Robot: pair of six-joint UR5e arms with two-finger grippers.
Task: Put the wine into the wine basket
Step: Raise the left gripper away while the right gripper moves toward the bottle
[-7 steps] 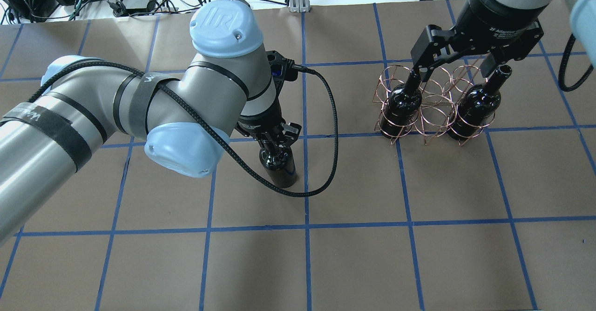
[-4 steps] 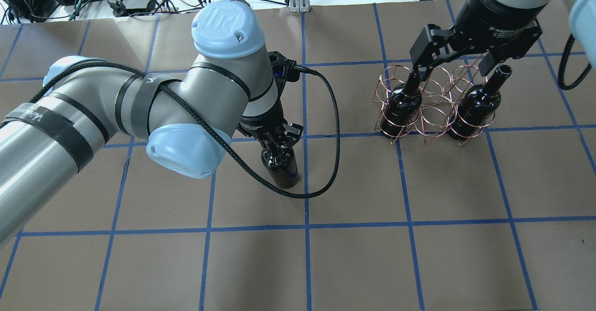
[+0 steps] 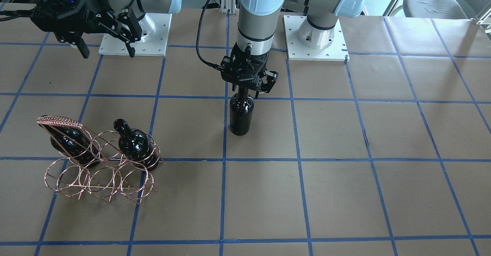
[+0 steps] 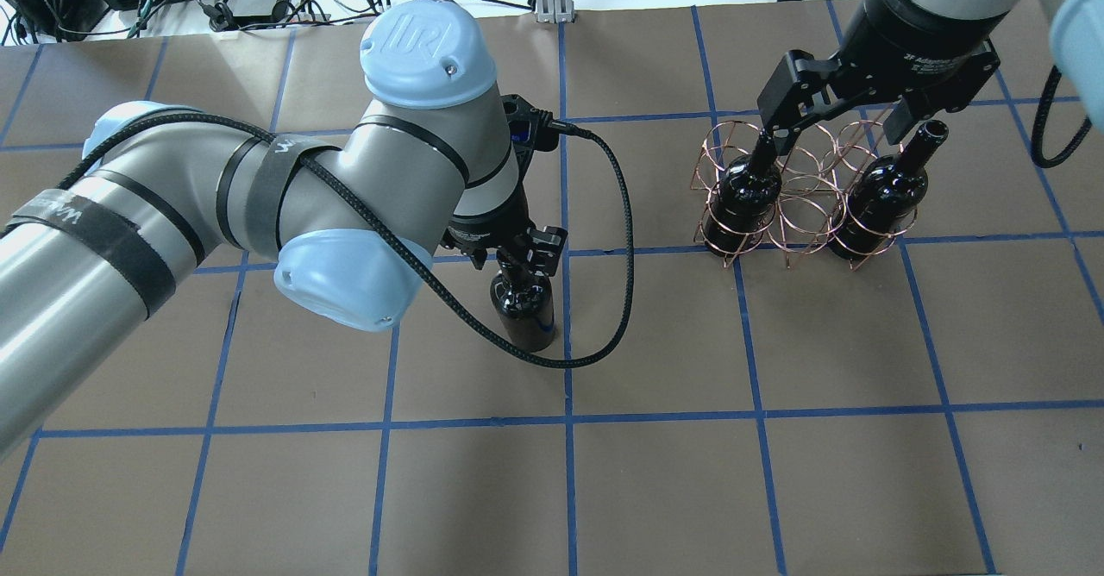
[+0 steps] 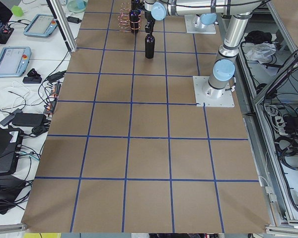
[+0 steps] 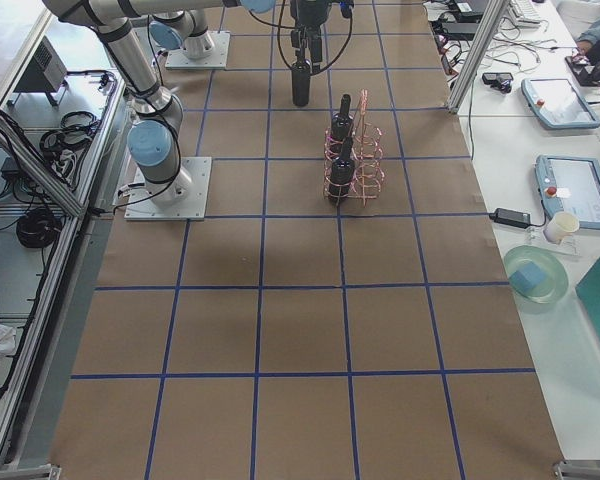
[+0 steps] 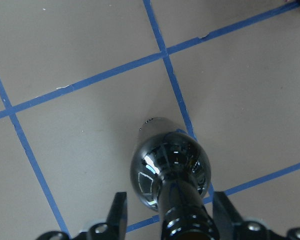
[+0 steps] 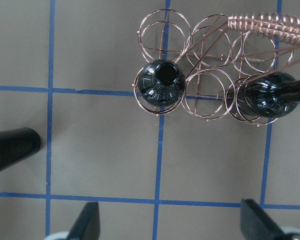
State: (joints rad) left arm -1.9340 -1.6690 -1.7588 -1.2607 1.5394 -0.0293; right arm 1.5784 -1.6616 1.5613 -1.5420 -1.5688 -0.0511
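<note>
- Wine [image 3: 241, 114] upright on surface [image 3: 345, 133]; neck sits between left fingers [image 7: 119, 212], small gap each side, not clamped.
- Right fingers [image 8: 86, 222] spread wide, empty, above wine basket [image 8: 270, 24].

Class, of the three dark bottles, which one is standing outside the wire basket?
The wine standing alone on the table, its neck inside the open left end effector. The other two bottles stand in rings of the wine basket.
</note>
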